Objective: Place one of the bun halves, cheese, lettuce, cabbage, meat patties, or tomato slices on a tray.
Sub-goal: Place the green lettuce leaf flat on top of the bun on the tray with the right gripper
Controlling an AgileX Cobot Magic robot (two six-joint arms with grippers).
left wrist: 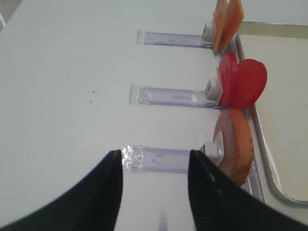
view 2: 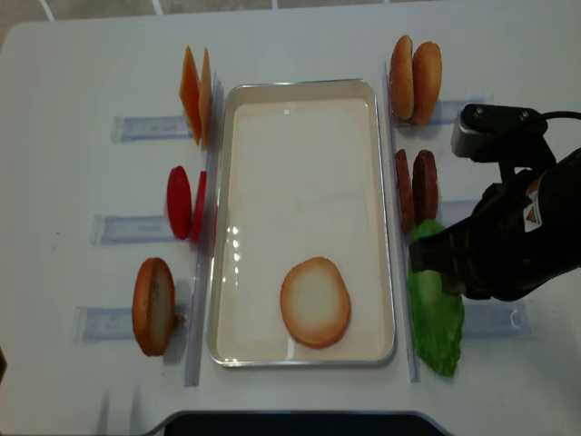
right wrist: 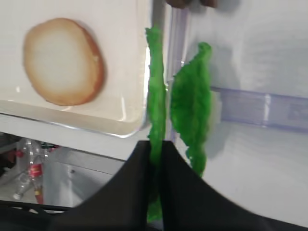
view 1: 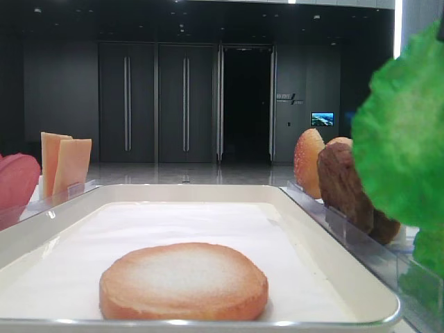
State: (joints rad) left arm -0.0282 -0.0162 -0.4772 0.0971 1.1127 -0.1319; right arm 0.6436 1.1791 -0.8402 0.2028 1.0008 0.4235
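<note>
My right gripper [right wrist: 155, 143] is shut on the edge of a bright green lettuce leaf [right wrist: 155, 96], which is held up in the air by the tray's right rim [right wrist: 130, 127]. A second green leaf [right wrist: 192, 110] stands just right of it in the clear holder. In the overhead view the right gripper [view 2: 425, 259] sits over the lettuce [view 2: 436, 318], right of the tray [view 2: 300, 91]. One bun half [view 2: 315, 302] lies flat on the tray's near end. My left gripper [left wrist: 154, 156] hangs open over the table, holding nothing. I cannot pick out any cabbage.
Left of the tray, clear holders carry cheese [view 2: 195, 94], tomato slices [view 2: 184, 202] and a bun half [view 2: 152, 305]. On the right stand two bun halves [view 2: 415, 79] and meat patties [view 2: 415, 189]. The holder [left wrist: 159, 159] with the left bun half lies before the left gripper.
</note>
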